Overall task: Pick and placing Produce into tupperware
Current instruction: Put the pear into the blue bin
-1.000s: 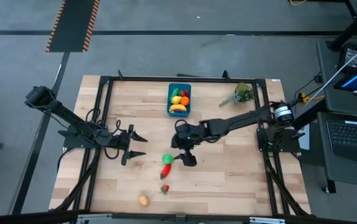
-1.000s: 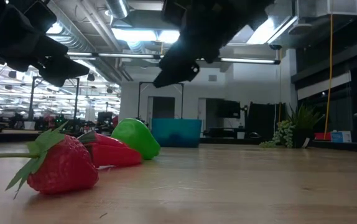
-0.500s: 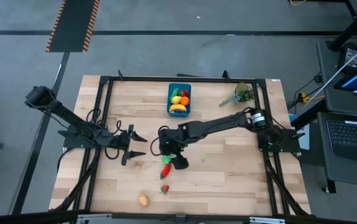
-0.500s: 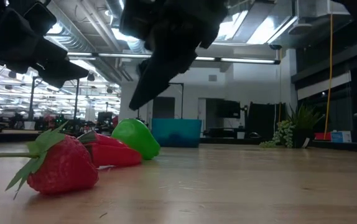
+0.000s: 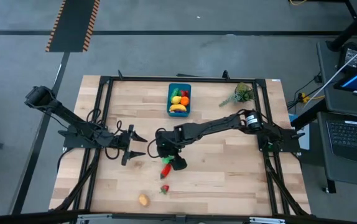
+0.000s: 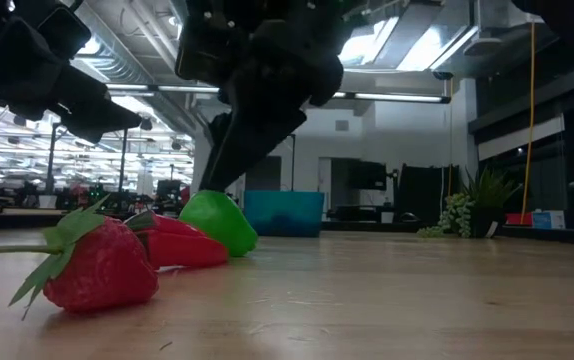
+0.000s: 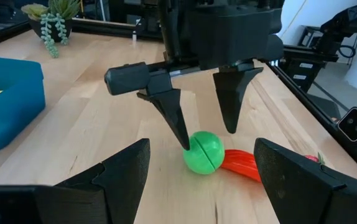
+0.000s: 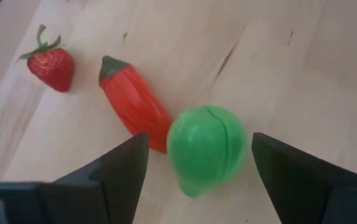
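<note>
A green toy fruit [image 8: 206, 149] lies on the wooden table, touching the end of a red pepper [image 8: 135, 102]. A strawberry [image 8: 51, 62] lies apart from them, toward the near edge. My right gripper [image 7: 206, 134] hangs open over the green fruit and points steeply down. Its two fingers stand on either side of the fruit, with a small gap on each side in the right wrist view. The teal tupperware [image 5: 171, 109] at the far middle holds a banana, an orange and other produce. My left gripper [image 5: 140, 145] waits open, just left of the centre.
A small yellow-orange toy [image 5: 143, 200] lies near the front edge. A leafy plant sprig [image 5: 241, 94] sits at the far right. Black frame rails [image 5: 104, 112] run along the table's sides. Bare wood lies between the green fruit and the tub.
My right gripper has gone toward the table's left edge and down, tipping more steeply downward, until its open fingers stand around the green fruit. The produce has stayed where it was.
</note>
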You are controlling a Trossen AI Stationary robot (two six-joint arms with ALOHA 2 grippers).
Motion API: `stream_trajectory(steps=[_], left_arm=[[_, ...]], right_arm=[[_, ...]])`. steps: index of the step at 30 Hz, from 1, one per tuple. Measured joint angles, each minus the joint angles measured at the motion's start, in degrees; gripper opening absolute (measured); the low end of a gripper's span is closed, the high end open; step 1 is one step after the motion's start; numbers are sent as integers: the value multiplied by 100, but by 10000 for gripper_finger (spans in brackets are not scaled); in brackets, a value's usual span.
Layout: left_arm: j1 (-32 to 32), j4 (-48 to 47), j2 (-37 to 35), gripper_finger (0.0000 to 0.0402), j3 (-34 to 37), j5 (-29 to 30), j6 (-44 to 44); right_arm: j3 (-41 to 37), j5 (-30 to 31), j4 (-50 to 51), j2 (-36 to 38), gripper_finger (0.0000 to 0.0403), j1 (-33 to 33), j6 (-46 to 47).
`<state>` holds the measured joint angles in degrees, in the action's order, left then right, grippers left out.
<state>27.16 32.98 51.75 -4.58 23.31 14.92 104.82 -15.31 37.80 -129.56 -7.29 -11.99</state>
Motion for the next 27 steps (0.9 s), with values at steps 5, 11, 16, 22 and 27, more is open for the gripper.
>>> stream_trajectory(steps=[5, 11, 16, 22, 27], left_arm=[[-1, 2, 0, 280, 0, 0, 2], [0, -11, 0, 280, 0, 0, 4], [-1, -38, -2, 280, 0, 0, 7], [-2, -55, 0, 280, 0, -2, 7], [-1, -41, 0, 280, 0, 0, 9]], right_arm=[[-1, 0, -37, -67, 287, 0, -30], [2, 0, -205, -246, 287, 0, -28], [-3, 0, -161, -326, 287, 0, -17], [-3, -2, -206, -323, 287, 0, 35], [-116, 0, -338, -323, 287, 0, 117]])
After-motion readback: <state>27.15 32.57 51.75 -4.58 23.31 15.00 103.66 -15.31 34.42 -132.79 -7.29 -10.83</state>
